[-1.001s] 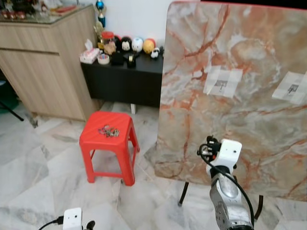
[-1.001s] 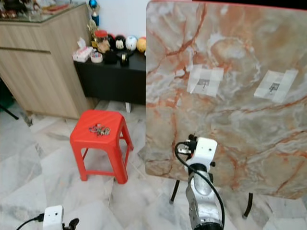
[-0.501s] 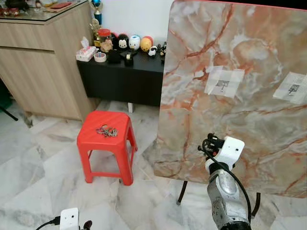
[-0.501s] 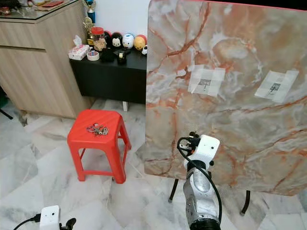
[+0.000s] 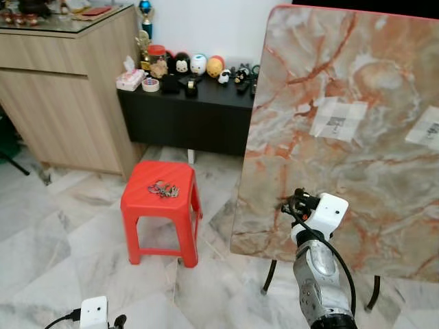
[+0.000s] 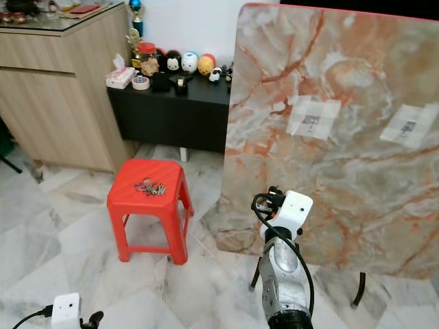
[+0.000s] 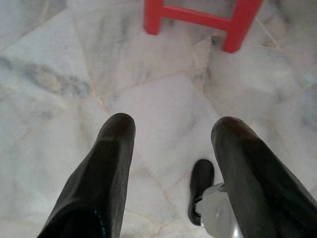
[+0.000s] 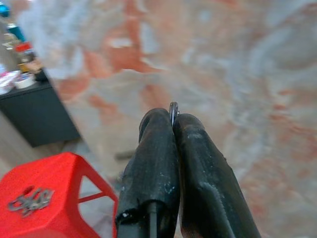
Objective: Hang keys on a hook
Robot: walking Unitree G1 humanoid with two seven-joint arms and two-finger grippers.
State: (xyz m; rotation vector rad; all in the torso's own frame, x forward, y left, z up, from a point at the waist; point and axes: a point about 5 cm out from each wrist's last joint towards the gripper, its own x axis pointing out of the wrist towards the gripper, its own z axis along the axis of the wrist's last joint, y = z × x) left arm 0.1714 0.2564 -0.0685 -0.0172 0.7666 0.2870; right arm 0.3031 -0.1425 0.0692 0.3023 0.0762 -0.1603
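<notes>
A bunch of keys (image 5: 163, 188) lies on top of a red plastic stool (image 5: 140, 205). To its right stands a tilted marble board (image 5: 357, 68) with two white taped patches, each bearing a small hook (image 5: 336, 122) (image 5: 429, 133). My right arm (image 5: 317, 274) reaches up in front of the board's lower part. In the right wrist view the right gripper (image 8: 174, 117) is shut, with the edge of a thin metal ring (image 8: 174, 109) sticking out between the fingertips. Whatever hangs from the ring is hidden. My left gripper (image 7: 173, 124) hangs open over the marble floor, nothing between its fingers.
A black low cabinet (image 5: 185, 116) with figurines and jars stands behind the stool. A tall wooden counter (image 5: 62, 89) is at the left. The board rests on thin black legs (image 5: 269, 276). Open marble floor (image 5: 55, 240) lies in front of the stool.
The whole picture has shifted to the right, so the camera has moved. The right arm stays raised before the board. The keys stay on the stool.
</notes>
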